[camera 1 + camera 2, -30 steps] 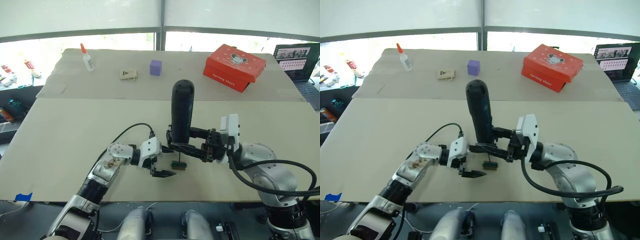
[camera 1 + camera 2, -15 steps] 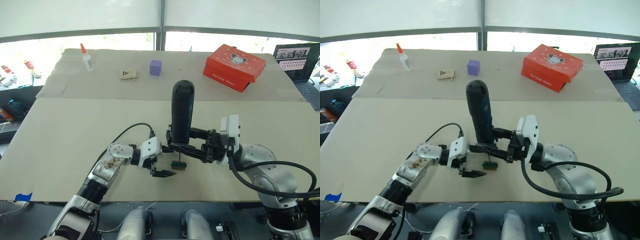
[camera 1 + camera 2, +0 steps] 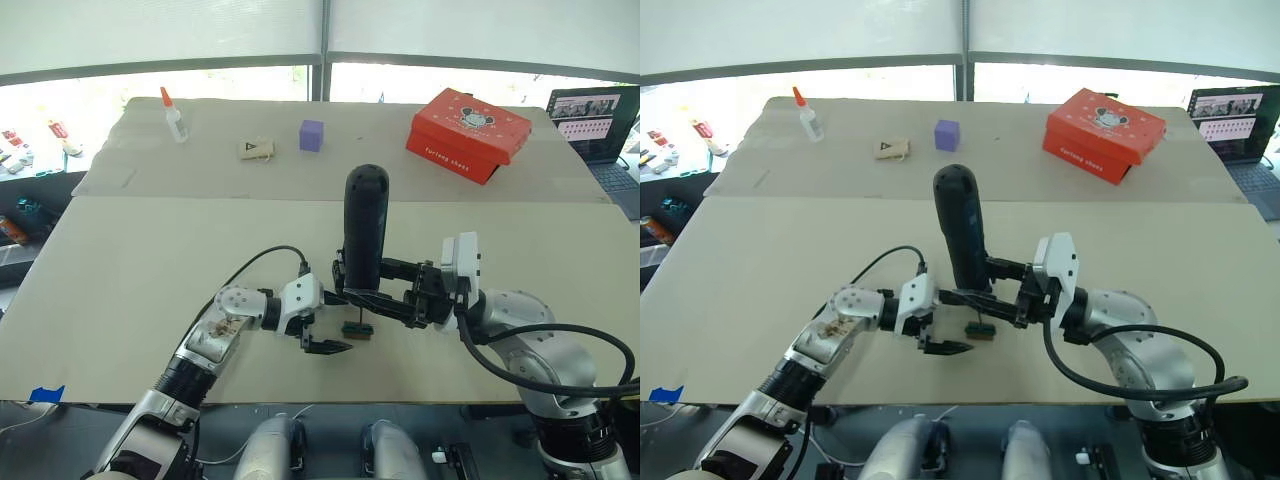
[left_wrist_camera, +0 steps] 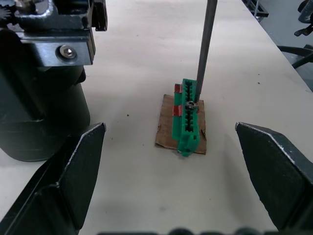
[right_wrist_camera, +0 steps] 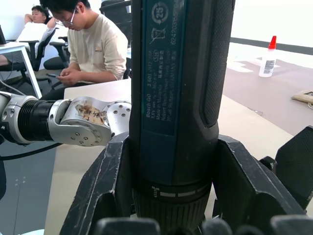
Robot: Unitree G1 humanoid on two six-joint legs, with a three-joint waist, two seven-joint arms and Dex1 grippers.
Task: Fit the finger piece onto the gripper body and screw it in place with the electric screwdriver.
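Found the electric screwdriver (image 3: 364,230) upright in the right gripper (image 3: 360,293), jaws clamped round the lower handle. Traced its metal bit (image 4: 205,49) down to a screw head on a green-topped block (image 4: 190,117), itself seated on a scrap of cardboard (image 4: 165,132) on the surface (image 3: 150,260). Found the left gripper (image 3: 325,346) low beside that block, jaws spread wide and holding nothing. Logged nothing else standing just beside the block. Could not pick out the finger piece.

Risks, as judged:
- Could cam out or skate off the screw, given a tall handle held low and liable to lean.
- Could spin or drag block and cardboard under torque, with nothing clamping either.
- Could clip the open left jaws if the bit slips sideways.

Containers: noted a red box (image 3: 468,133) at the far side, lid shut, contents hidden; noted a small bottle (image 3: 175,118) with an orange cap, contents not discernible.
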